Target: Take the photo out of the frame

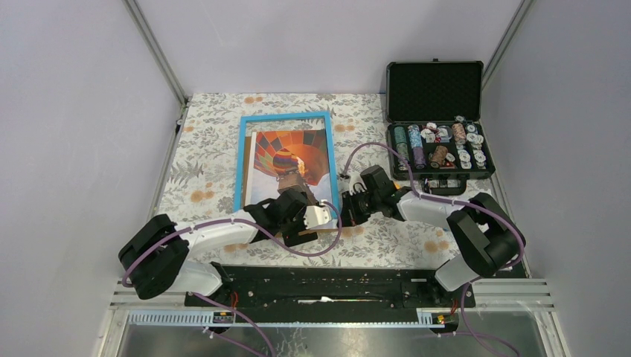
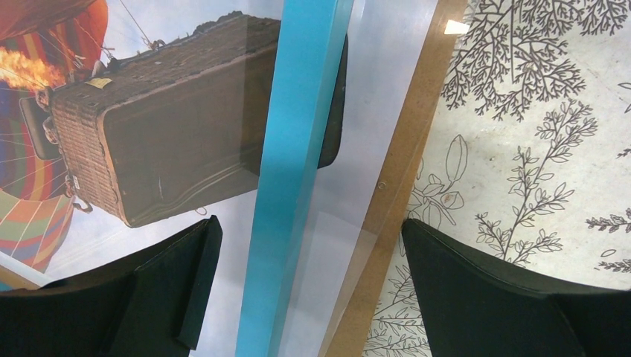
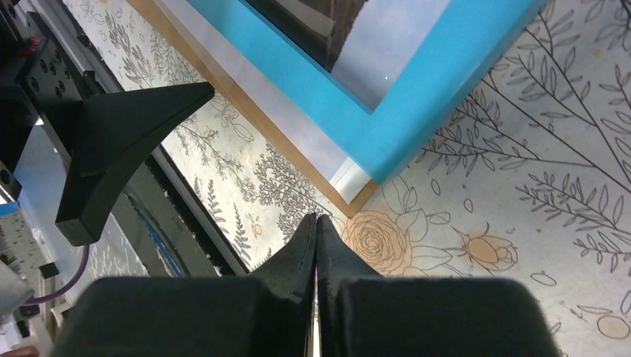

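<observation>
the table (image 1: 216, 141), under a floral cloth, carries the frame (image 1: 286, 115) flat around its middle, blue border up, with an open black case (image 1: 439, 126) at the far right corner. the photo (image 1: 286, 152), the balloon print, lies inside the frame, but its near part sticks out under the blue bar toward the table's near edge, resting on the brown backing board (image 2: 402, 171). a clear pane may lie over it there, though the wrist view does not settle that.

the left gripper (image 2: 309, 245) hangs with its claw wide, one finger over the print and the other over bare cloth, so it straddles the bar and the exposed strip and holds nothing. the right gripper (image 3: 316, 227) has its claw pinched tight on nothing, the tip just beside the frame's near right corner.

the step looks like drawing the print clear. to do it well, use the closed right tip as a stop against the frame, bring the left fingers low onto the print's exposed edge only, leave the board out of the pinch, and pull flat toward the near edge to avoid creasing.
</observation>
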`<state>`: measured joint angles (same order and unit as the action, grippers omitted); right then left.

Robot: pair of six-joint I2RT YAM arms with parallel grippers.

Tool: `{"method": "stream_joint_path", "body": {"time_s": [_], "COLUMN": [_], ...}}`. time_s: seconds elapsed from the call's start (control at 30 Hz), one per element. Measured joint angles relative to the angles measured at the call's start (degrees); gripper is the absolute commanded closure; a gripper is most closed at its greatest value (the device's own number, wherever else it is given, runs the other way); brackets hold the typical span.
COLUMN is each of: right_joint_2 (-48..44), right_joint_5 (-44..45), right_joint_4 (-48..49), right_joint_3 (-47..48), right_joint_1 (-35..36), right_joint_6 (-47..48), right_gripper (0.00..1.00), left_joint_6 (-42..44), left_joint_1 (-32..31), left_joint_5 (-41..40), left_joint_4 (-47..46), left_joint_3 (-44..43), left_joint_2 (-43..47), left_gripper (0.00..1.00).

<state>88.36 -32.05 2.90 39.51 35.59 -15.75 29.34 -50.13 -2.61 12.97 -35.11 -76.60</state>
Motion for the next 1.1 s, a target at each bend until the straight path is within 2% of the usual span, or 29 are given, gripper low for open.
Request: {"method": "stream_joint_path", "body": {"time_s": [1.1], "right_joint_2": [6.3], "right_joint_5": [7.1], "right_joint_4": [0.6], "right_joint_3": [3.6], "right_joint_1": [3.7], "right_joint_6": [1.6], "right_gripper": [1.0], "left_joint_6": [-0.9], "left_joint_1": [0.2], "left_joint_5": [1.7], "left_joint_4": [1.2], "left_joint_3": [-0.9], "left_joint_2": [-0.5], "left_gripper": [0.01]}}
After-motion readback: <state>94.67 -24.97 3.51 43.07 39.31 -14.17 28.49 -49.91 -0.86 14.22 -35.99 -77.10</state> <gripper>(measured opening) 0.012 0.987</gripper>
